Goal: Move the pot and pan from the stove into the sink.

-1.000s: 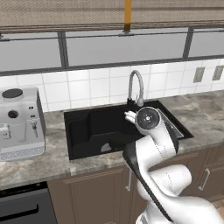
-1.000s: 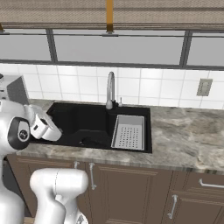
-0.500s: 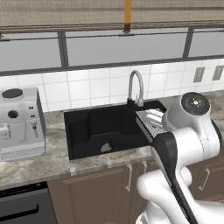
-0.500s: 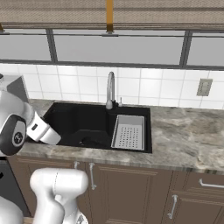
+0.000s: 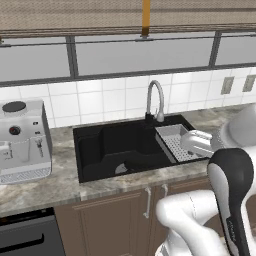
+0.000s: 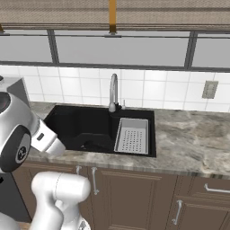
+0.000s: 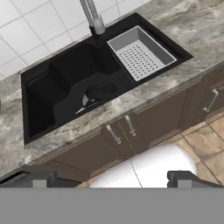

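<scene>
Fingers point(image 7: 41, 178) wide apart and empty, arm swung further right than before, pan point(image 7: 99, 92) in the sink point(image 7: 48, 74).

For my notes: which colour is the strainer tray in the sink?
Grey, with perforated bottom; strainer tray shows best in hand view.

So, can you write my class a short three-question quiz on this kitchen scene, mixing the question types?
1. True or false: seen from the base views, the strainer tray sits at the left end of the sink.
2. What lies on the sink's floor? A) black frying pan B) kettle C) plate
3. Fill in: the gripper is ___ and holds nothing.

Key: 1 false, the strainer tray sits at the right end; 2 A; 3 open.
</scene>
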